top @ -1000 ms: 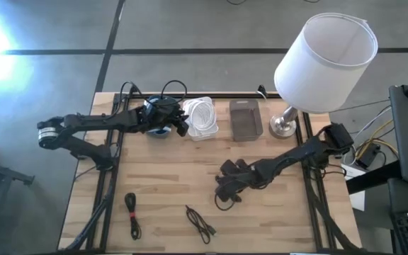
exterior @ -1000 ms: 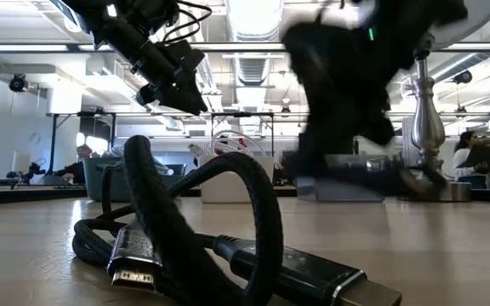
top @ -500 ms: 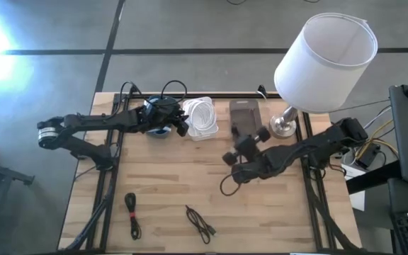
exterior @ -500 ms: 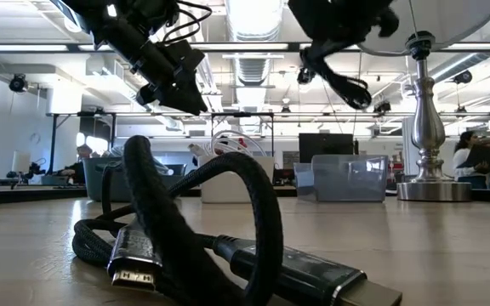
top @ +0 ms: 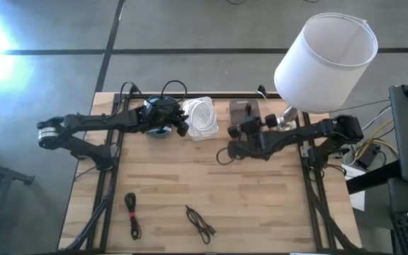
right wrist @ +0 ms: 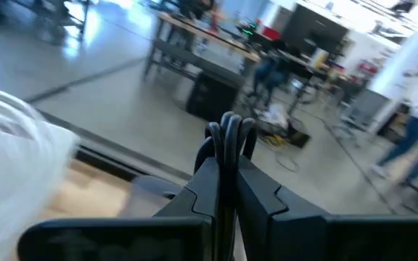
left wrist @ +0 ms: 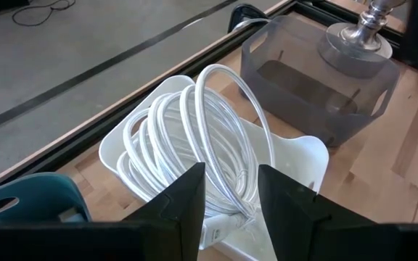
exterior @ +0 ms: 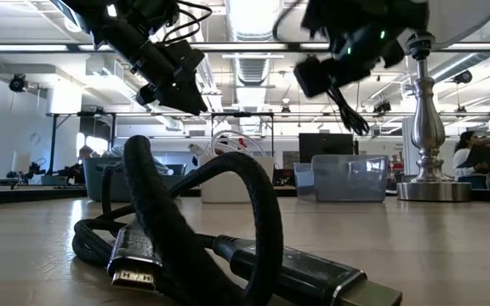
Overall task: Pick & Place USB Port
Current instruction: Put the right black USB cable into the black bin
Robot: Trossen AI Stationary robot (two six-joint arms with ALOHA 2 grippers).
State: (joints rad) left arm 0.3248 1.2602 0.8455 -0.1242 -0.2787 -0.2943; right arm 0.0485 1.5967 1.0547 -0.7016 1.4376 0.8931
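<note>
1. The right gripper (top: 236, 132) was raised above the table (top: 168, 188), just at the near edge of the grey translucent bin (top: 244, 108), with the bin toward its 12 o'clock in the high view.
2. Its fingers (right wrist: 207, 190) were pressed together on a bundled black USB cable (right wrist: 228, 141), whose looped strands stood up between the finger pads in the right wrist view.
3. A loop of that cable hung below the gripper (exterior: 330, 72) in the low view, and showed at about 12 o'clock of it from above (top: 223, 154).
4. The left gripper (top: 184, 126) hung at 9 o'clock of the white bin (top: 202, 133), which held a coiled white cable (left wrist: 194, 141).
5. Its two fingers (left wrist: 176, 210) stood apart with nothing between them.
6. A blue bin (left wrist: 27, 199) sat beside the white one, under the left arm.
7. A lamp (top: 324, 60) with a white shade stood at 3 o'clock of the grey bin.
8. Two more black cables lay near the table's front edge: one at 7 o'clock (top: 131, 212), one nearer 6 o'clock (top: 200, 224).
</note>
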